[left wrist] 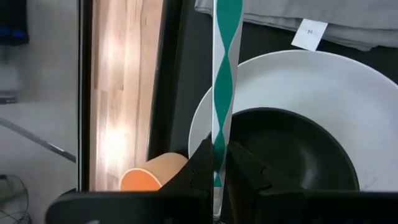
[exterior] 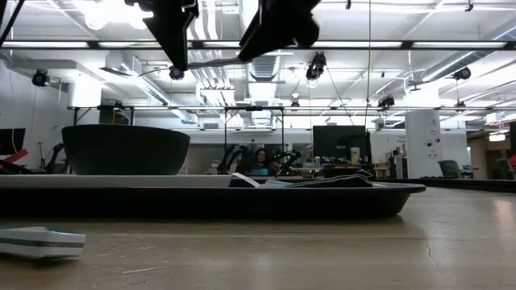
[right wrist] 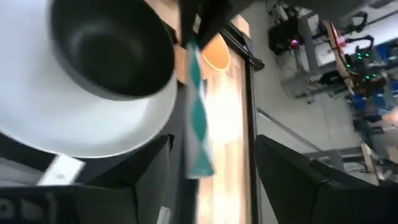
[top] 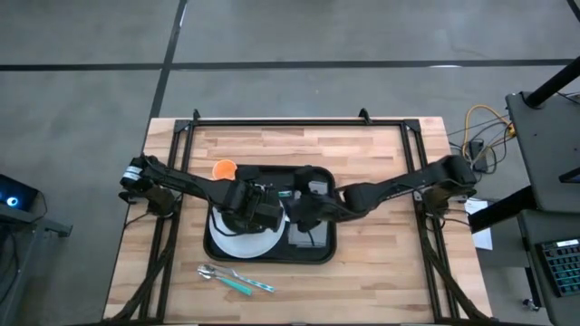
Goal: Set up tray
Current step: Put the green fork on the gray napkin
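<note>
The tray (top: 319, 256) lies at the middle of the surface (top: 381, 172), long axis running 9 to 3 o'clock. Over its 9 o'clock half the left pincer (top: 272, 210) is clamped on a green-and-white striped utensil (left wrist: 222, 87), above the black bowl (left wrist: 292, 149) on the white plate (left wrist: 348, 87). The right pincer (top: 294, 215) — jaws wide, holding nothing — hovers just at 3 o'clock of the utensil, the nearer arm for any handover.

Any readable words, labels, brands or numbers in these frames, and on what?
None can be read.
Small white tag on the grey napkin: a faint mark, too small to read.
Green-and-white striped utensil held in the left gripper: pattern only, no text.
Plate, bowl, orange cup, tray: no print visible.
</note>
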Controlling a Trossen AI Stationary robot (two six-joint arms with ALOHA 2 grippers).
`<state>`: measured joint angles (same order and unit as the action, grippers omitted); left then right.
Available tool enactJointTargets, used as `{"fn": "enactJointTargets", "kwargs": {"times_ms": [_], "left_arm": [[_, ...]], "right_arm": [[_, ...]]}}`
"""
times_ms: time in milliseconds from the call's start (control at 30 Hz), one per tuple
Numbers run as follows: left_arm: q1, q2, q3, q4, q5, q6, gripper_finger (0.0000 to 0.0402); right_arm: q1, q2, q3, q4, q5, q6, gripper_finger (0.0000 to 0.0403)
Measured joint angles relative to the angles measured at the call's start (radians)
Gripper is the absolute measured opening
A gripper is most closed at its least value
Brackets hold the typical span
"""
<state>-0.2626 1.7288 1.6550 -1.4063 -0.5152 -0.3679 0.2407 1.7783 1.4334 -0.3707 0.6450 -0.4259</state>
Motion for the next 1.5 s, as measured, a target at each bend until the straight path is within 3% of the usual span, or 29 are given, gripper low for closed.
{"fn": "enactJointTargets", "kwargs": {"times_ms": [767, 900, 1133, 1500], "left_arm": [[-0.006, 0.000, -0.002, 0.018, 0.000, 0.013, 0.0006], [-0.007, 0.000, -0.001, 0.018, 0.004, 0.015, 0.0005], [-0.008, 0.000, -0.001, 0.018, 0.011, 0.016, 0.0005], [-0.006, 0.000, -0.001, 0.023, 0.064, 0.014, 0.0010]], "right_arm": [[-0.031, 0.035, 0.002, -0.002, -0.062, 0.002, 0.0184], [-0.033, 0.035, 0.002, 0.000, -0.083, -0.017, 0.0156], [-0.034, 0.035, 0.002, 0.012, -0.111, -0.019, 0.0049], [-0.038, 0.034, 0.004, 0.008, -0.133, -0.026, 0.0044]]}}
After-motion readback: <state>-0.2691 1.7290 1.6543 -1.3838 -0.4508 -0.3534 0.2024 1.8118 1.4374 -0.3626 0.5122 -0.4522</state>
